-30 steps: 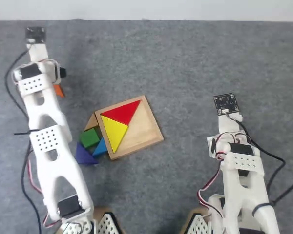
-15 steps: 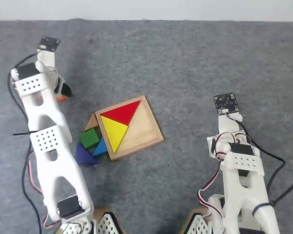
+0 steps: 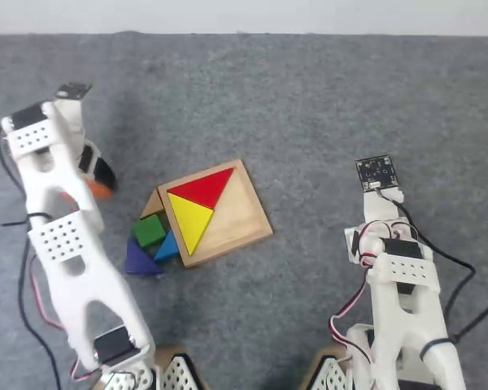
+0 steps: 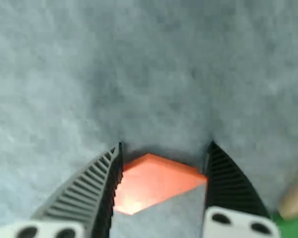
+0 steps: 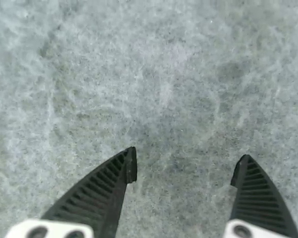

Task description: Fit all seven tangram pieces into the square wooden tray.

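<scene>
Two pieces seated in the tray [image 3: 248, 213]: red triangle [image 3: 202, 188] and yellow triangle [image 3: 189, 221], both in its left half and touching along one edge; right half bare wood. Four more loose against the tray's left side, laid out plainly in the high view: tan piece [image 3: 152, 204], green square [image 3: 149, 231], blue triangle [image 3: 167, 245], purple triangle [image 3: 138, 258], packed together. Seventh, the orange piece [image 4: 156, 181], off to the left of that cluster and apart from it, mat between. Grip detail from the left wrist view: left gripper [image 4: 161, 158] clamped on the orange piece, one ribbed finger on each flank, a corner poking forward past the tips. From above, just a sliver of orange under the black jaw; lifted or resting on the mat, cannot tell. From the right wrist view: right gripper [image 5: 184, 173] with fingers spread wide over grey mat [image 5: 154, 74]. Versus a second back: left gripper and orange piece brought from farther up the table toward the near side, now roughly level with the tray's far half; right arm, tray and the other six pieces unmoved. Open mat all round the orange piece; broad open strip between tray and right arm; far table edge well beyond the tray.
</scene>
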Robot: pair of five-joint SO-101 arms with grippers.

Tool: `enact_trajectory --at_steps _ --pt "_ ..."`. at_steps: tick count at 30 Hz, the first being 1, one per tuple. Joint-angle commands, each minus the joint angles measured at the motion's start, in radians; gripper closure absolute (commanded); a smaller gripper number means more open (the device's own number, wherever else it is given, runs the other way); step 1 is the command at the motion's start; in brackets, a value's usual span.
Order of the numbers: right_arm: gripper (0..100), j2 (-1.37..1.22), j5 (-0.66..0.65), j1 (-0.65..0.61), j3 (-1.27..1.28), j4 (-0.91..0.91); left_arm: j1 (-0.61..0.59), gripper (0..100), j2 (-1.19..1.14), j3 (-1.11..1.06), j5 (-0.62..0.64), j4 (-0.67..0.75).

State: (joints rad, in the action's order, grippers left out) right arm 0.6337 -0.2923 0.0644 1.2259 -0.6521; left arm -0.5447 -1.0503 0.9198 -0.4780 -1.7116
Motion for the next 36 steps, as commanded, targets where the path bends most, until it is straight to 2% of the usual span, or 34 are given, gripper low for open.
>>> enact_trajectory --at_steps 1,5,11,13,19,22,25,28,36 --pt "69.1 0.025 -0.012 -0.008 -0.006 0.01 -0.003 74 0.209 -0.208 -0.04 -0.046" --pt "69.1 0.025 -0.012 -0.008 -0.006 0.01 -0.017 74 0.353 -0.364 -0.066 -0.044" --pt "69.1 0.025 -0.012 -0.008 -0.006 0.008 -0.068 74 0.508 -0.338 -0.109 -0.017" --pt "69.1 0.025 -0.012 -0.008 -0.006 0.008 -0.086 74 0.531 -0.312 -0.204 -0.02" --pt "69.1 0.025 -0.012 -0.008 -0.006 0.008 -0.141 74 0.474 -0.315 -0.661 -0.008" --pt "69.1 0.025 -0.012 -0.008 -0.006 0.008 -0.149 74 0.413 -0.282 -0.821 0.055" --pt "69.1 0.025 -0.014 -0.008 -0.006 0.008 -0.127 74 0.359 -0.255 -0.884 0.072" --pt "69.1 0.025 -0.014 -0.008 -0.006 0.008 -0.114 74 0.325 -0.255 -0.95 0.025" --pt "69.1 0.022 -0.014 -0.008 -0.006 0.015 -0.063 74 0.305 -0.257 -0.957 0.009"
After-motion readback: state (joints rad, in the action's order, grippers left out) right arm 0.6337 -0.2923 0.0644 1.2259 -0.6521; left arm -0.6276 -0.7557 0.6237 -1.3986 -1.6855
